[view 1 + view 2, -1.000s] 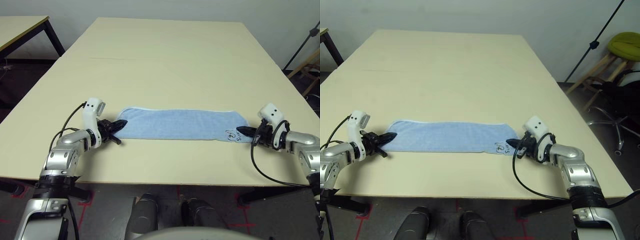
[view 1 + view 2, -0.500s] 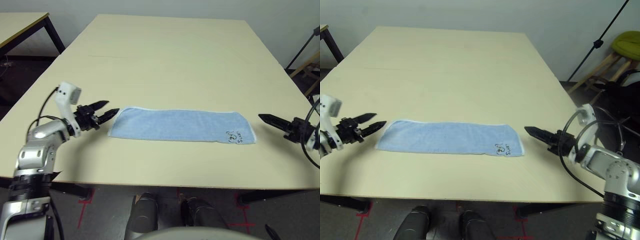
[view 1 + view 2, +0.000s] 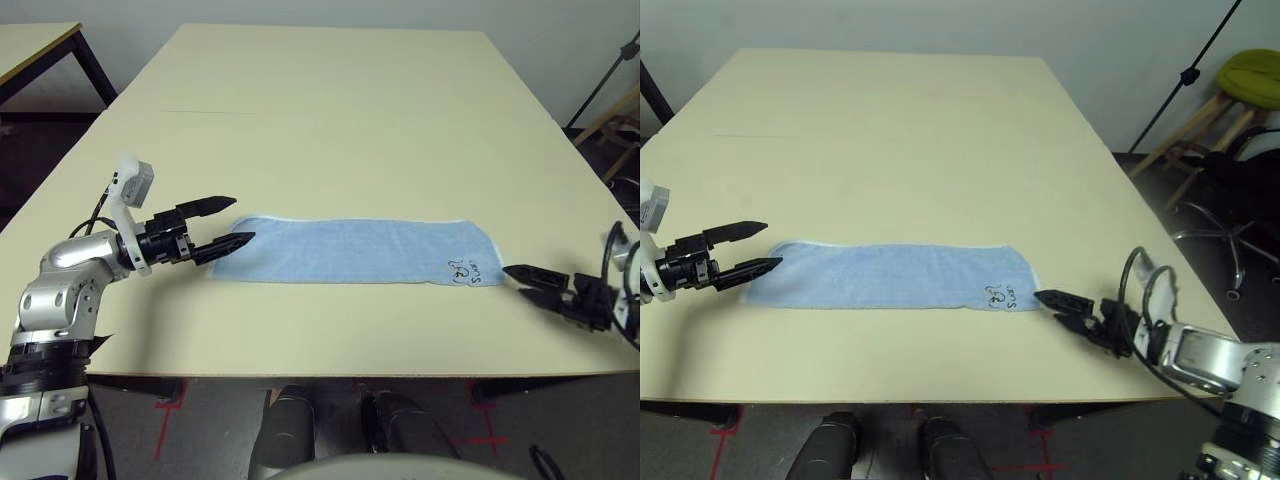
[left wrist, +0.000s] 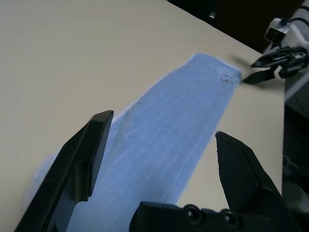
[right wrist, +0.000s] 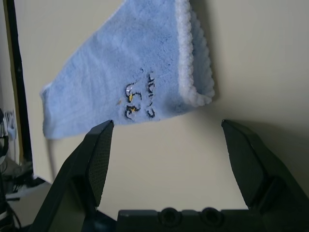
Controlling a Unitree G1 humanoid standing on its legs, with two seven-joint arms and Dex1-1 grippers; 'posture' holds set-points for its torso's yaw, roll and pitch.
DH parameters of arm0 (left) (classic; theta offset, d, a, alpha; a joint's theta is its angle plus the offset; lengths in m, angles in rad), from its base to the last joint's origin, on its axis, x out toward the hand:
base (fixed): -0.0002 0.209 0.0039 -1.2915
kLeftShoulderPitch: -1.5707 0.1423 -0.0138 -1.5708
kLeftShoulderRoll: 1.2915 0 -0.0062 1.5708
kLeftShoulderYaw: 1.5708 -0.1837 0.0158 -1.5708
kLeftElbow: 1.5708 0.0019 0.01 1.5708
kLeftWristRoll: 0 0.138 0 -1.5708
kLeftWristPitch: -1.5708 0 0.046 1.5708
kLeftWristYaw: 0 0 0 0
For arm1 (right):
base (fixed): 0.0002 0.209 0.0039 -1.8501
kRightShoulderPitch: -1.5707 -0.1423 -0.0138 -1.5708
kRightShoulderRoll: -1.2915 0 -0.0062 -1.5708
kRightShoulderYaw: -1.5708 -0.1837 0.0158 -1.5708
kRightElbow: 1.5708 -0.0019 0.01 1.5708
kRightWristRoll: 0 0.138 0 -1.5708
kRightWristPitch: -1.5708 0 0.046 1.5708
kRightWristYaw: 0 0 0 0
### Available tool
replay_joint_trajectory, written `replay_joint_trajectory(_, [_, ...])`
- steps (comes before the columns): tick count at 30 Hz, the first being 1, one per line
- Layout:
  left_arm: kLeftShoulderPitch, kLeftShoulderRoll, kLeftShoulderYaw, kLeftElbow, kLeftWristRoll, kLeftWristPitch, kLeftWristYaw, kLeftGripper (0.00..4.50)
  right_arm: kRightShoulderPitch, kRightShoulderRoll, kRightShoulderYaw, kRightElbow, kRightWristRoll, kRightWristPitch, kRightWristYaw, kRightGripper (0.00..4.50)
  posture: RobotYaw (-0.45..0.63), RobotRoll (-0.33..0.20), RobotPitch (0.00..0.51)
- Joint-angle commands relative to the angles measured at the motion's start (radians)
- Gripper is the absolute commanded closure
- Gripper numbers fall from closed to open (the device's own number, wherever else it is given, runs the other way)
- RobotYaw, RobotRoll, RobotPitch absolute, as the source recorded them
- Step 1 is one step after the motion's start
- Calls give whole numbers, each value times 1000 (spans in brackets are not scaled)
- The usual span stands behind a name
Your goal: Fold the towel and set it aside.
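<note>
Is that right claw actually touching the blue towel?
Apart. In the right wrist view the right gripper stands open, with bare table between its fingers and the towel edge.

**Cut off, hidden or unclear**

The towel's (image 3: 350, 250) dark mark (image 3: 467, 267) is too small to read in the head views. In the right wrist view it is bigger, yet the letters stay unclear.

The left wrist view cuts the towel's near end at the edge, between the 2 fingers (image 4: 79, 166); the far end is soft and blurred.

The right arm (image 3: 1220, 365) runs out of the left eye view at the edge.

The left gripper's (image 3: 222, 224) lower fingertip overlaps the towel in the head views but does not touch it.
</note>
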Motion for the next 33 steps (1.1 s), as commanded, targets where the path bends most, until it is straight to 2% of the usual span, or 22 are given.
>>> replay_joint_trajectory(1, [11, 6, -20, -15, 9, 0, -12, 50, 21, 68, 14, -20, 35, -20, -132, 0, 98, 0, 145])
replay_joint_trajectory(6, [13, 2, -23, -26, 4, 13, -5, 50, 0, 131, 60, -29, 93, -103, -252, 0, 97, 0, 141])
replay_joint_trajectory(9, [9, 4, -23, -20, 8, 11, -6, 0, -15, 147, 100, -29, 75, -156, -274, 603, 98, 0, 138])
replay_joint_trajectory(19, [9, 4, -26, -17, 18, 6, -3, 0, -51, 202, 201, -80, -15, -351, -276, 4453, 102, 0, 126])
replay_joint_trajectory(26, [15, 1, -28, -22, 15, 7, 5, 0, 3, 151, 218, -210, -88, -418, -232, 4453, 102, 0, 126])
replay_joint_trajectory(33, [26, 17, -19, -10, 17, 10, 4, 0, 45, 12, 194, -281, -78, -404, -176, 4453, 97, 0, 130])
